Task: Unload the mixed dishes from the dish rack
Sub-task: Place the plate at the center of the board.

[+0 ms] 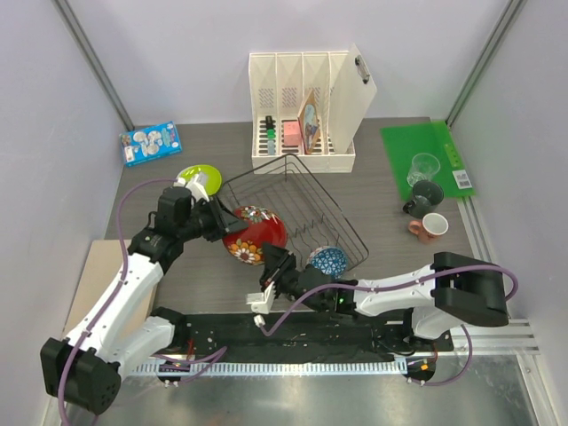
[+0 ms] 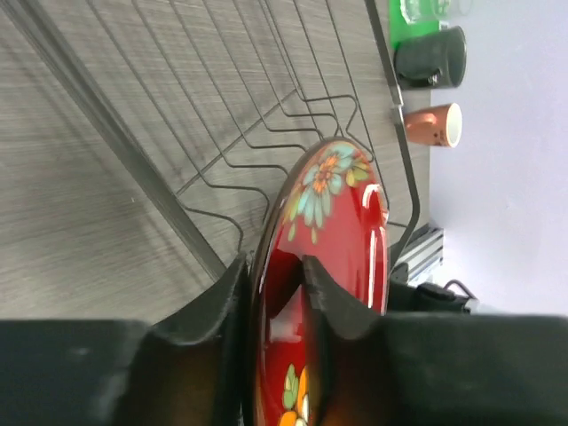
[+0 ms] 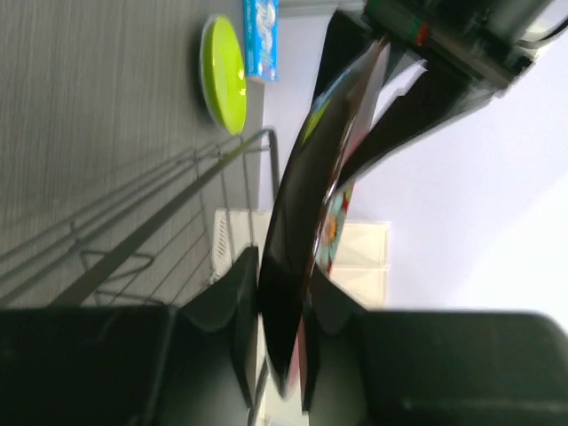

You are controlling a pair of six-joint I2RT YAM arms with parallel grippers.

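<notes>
The red floral plate (image 1: 255, 236) is held up in the air by both grippers, over the near left side of the dark wire dish rack (image 1: 306, 191). My left gripper (image 1: 218, 222) is shut on its left rim, and the wrist view shows the rim between the jaws (image 2: 275, 293). My right gripper (image 1: 277, 266) is shut on the plate's near right edge (image 3: 282, 302), with its dark back (image 3: 302, 195) showing. The blue patterned bowl (image 1: 327, 260) sits in the rack's near right corner. The lime-green plate (image 1: 198, 177) lies left of the rack. The clear glass (image 1: 424, 167), dark grey mug (image 1: 426, 195) and pink mug (image 1: 431, 226) stand at the right. The white plate is out of view.
A cream slotted file holder (image 1: 306, 111) with small items stands behind the rack. A green mat (image 1: 426, 151) lies at the back right under the glass. A blue packet (image 1: 151, 144) lies at the back left. A tan board (image 1: 93, 275) lies by the left arm.
</notes>
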